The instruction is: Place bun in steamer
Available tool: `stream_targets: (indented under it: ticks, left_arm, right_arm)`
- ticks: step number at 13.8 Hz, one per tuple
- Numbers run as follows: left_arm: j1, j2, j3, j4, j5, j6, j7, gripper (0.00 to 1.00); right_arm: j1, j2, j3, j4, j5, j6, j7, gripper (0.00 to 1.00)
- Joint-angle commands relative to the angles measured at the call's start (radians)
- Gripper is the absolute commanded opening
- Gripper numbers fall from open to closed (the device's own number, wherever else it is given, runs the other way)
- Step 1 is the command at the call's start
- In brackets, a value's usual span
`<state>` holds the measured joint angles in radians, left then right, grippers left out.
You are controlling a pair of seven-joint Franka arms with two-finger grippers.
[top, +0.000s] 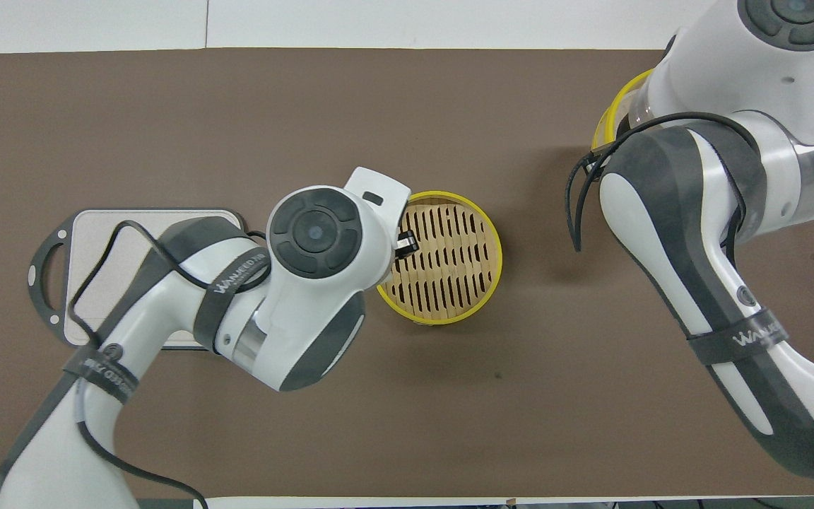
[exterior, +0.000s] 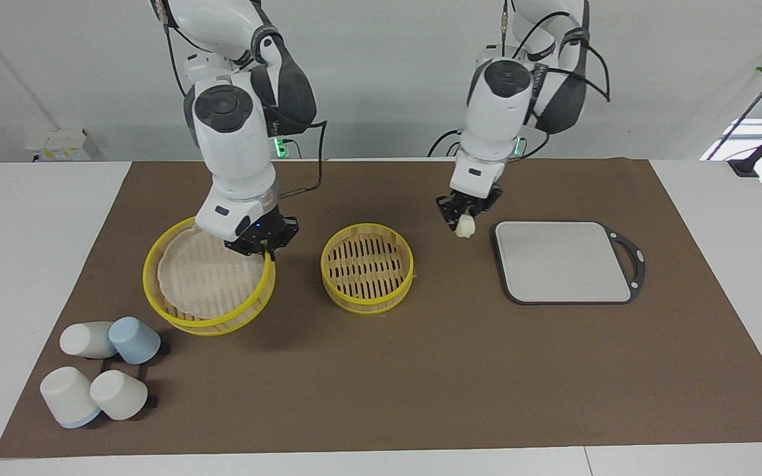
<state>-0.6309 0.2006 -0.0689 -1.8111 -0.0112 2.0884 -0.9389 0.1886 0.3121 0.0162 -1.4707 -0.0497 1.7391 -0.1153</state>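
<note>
Between the grey board (exterior: pixel 563 261) and the open lower steamer (exterior: pixel 367 267), the left gripper (exterior: pixel 464 221) pinches the bun (exterior: pixel 465 227) aloft, risking a drop short of the rim, while the right gripper (exterior: pixel 263 249) clamps the paper-lined upper tier (exterior: pixel 208 277).

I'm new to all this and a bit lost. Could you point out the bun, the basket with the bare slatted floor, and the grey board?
bun (exterior: pixel 465 227): facing view, its rounded pale body.
slatted basket (exterior: pixel 368 293): facing view, yellow outer wall.
grey board (exterior: pixel 563 261): facing view, flat middle.
</note>
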Motion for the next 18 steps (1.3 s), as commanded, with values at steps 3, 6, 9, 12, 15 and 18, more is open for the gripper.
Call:
stream_targets:
  ticks: [3,6,9,12,15,18]
  left_arm:
    - [-0.116,0.174,0.024,0.012,0.078,0.174,-0.121,0.41]
    - [-0.119,0.195,0.024,0.001,0.083,0.208,-0.121,0.42]
    - [-0.119,0.198,0.024,0.004,0.083,0.206,-0.123,0.76]
    - [-0.107,0.18,0.023,0.009,0.083,0.174,-0.126,1.0]
    - [-0.034,0.05,0.023,0.006,0.073,0.047,-0.104,1.0]
    - [0.06,-0.074,0.026,0.012,0.059,-0.108,-0.034,1.0]
  right_arm:
    - [-0.006,-0.041,0.013,-0.052,0.019,0.011,-0.021,0.0]
    - [-0.006,-0.044,0.013,-0.057,0.019,0.013,-0.02,0.0]
    - [-0.003,-0.044,0.013,-0.057,0.019,0.013,-0.018,0.0]
    - [0.0,-0.042,0.011,-0.057,0.019,0.016,-0.015,0.0]
    - [0.014,-0.042,0.013,-0.057,0.021,0.026,-0.004,0.0]
    - [0.06,-0.041,0.018,-0.056,0.022,0.068,0.066,0.0]
